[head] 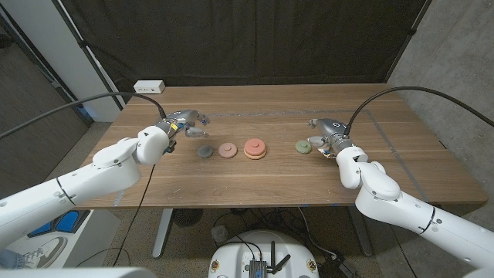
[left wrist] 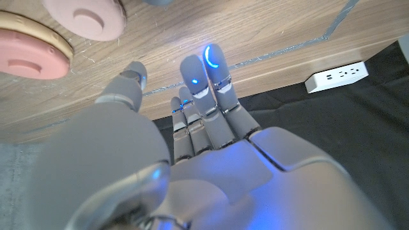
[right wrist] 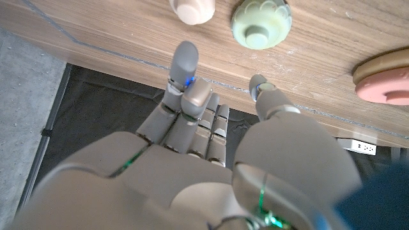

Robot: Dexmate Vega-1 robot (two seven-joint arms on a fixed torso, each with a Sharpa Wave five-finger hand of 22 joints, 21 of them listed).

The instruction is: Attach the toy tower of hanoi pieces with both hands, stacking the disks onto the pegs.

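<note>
A: Starting nearest the robot, what is stacked so far?

B: Very little, I'd judge. The pieces lie in a row across the wooden table [head: 255, 185]: a grey disk [head: 204, 152], a pink disk [head: 227, 150], a red disk on a tan base [head: 255, 149], and a green disk [head: 303, 146] further right. Only that red-on-tan pair looks assembled.

A: And the hands?

B: The right hand [head: 329, 134] hovers just beside the green disk, fingers apart and holding nothing. The left hand [head: 184, 123] sits a little further back, near the grey disk, fingers loosely spread and also empty.

A: Anything else on the right?

B: The right wrist view shows a small cream piece [right wrist: 193, 9] beside the green one; it's cut off, so I can't say what it is.

A: So what's left?

B: Grey, pink and green all need stacking.
</note>
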